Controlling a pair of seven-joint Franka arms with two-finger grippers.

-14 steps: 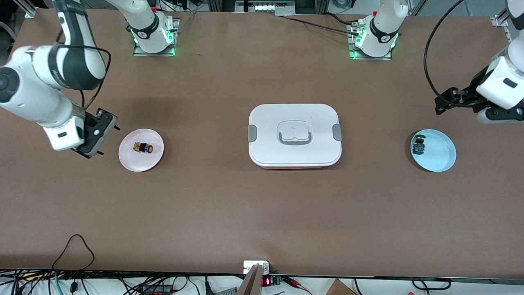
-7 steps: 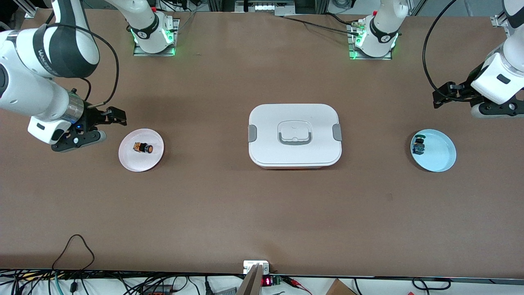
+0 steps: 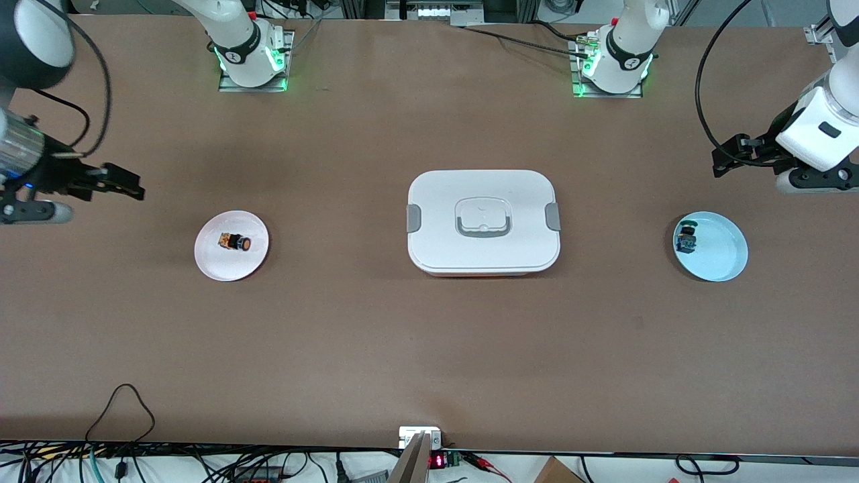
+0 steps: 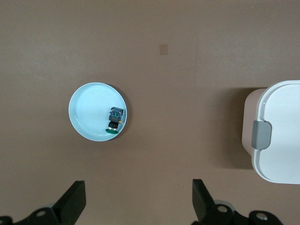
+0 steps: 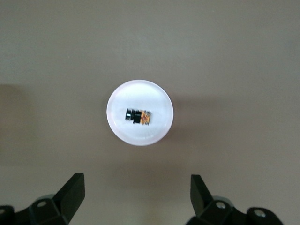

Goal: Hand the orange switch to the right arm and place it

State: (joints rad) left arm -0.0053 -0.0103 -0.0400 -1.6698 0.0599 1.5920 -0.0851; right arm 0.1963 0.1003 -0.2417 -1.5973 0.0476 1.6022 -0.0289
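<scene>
Presently on the worktop (image 3: 429, 349): one orange switch (image 3: 234, 242), lying on its side in a small white plate (image 3: 216, 263) toward the right arm's end, touched by nothing. One white lidded box (image 3: 483, 221) at the centre, closed, grey clips at both ends. One pale blue plate (image 3: 725, 258) toward the left arm's end, holding a green-capped switch (image 3: 686, 237) close to its rim.

Right end effector (image 3: 131, 188): up over bare worktop near the white plate, fingers spread wide in the right wrist view, empty. The wrist camera looks straight down on the plate, while the arm rises and draws away from it.

Left end effector (image 3: 725, 161): up over the worktop beside the blue plate, fingers spread apart, empty; this arm appears to wait.

Status, as judged: the orange switch already lies at the right arm's end and in neither end effector, so no handover is in progress; the part rests where either placement or a fresh pick-up would find it.
</scene>
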